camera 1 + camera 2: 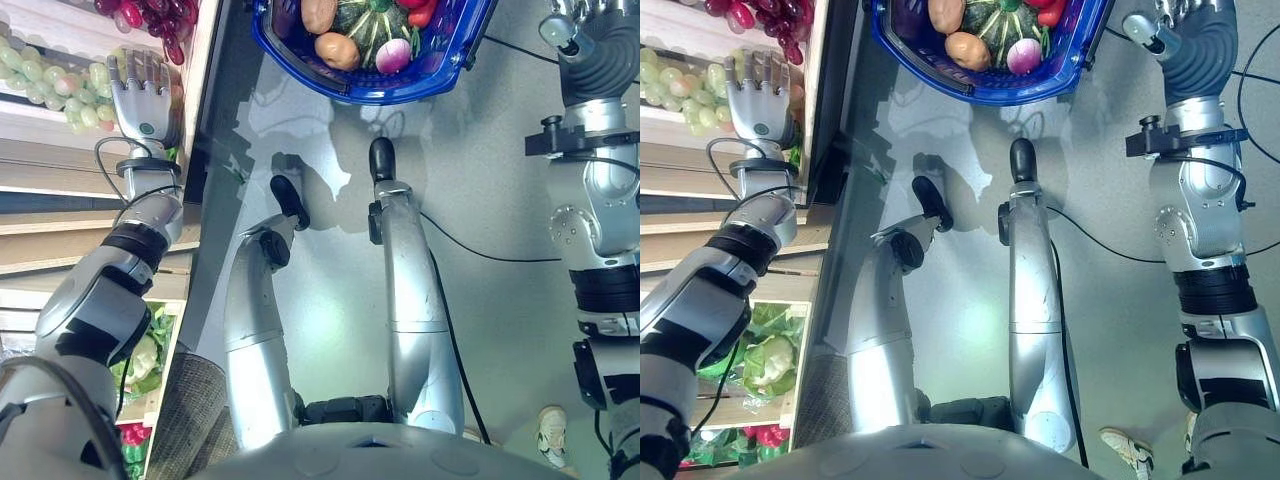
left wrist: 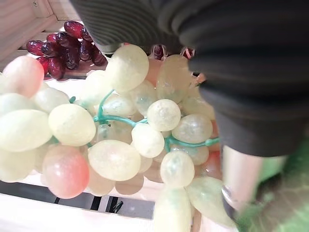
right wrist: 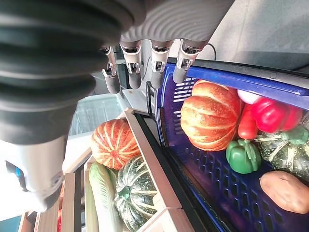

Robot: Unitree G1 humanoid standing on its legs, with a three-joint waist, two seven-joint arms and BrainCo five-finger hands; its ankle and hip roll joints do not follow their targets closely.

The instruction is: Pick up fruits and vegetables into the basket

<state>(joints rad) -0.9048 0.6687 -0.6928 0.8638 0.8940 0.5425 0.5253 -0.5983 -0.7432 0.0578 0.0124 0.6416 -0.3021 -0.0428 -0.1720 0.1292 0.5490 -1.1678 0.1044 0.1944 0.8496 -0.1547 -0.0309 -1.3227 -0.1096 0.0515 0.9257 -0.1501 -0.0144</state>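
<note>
A blue basket (image 1: 395, 92) is seen on the grey floor (image 1: 500, 200) ahead of the robot, its far part cut off by the upper edge of the head views. Inside it, a brown potato (image 1: 337, 50), a dark green squash (image 1: 372, 30), a pink-and-white turnip (image 1: 393, 55) and part of a red pepper (image 1: 422, 12) can be made out. From the right wrist view, an orange pumpkin (image 3: 211, 116), a green pepper (image 3: 243, 155) and a red pepper (image 3: 270, 113) are also shown in the basket.

The right hand (image 3: 145, 67) is held just beside the basket's rim, with its fingers (image 3: 155, 72) straight and nothing between them. In the head views, only the finger ends of this hand are cut off at the upper right.

The left hand (image 1: 143, 95) is stretched over a wooden shelf (image 1: 60, 160) on the robot's left, held over a bunch of pale green grapes (image 2: 125, 140). Its fingers appear extended, their tips are in view, and nothing is gripped. A bunch of dark red grapes (image 2: 65, 48) lies beyond, partly cut off.

On a lower level, leafy greens (image 1: 765, 355) are partly covered by the left arm.
</note>
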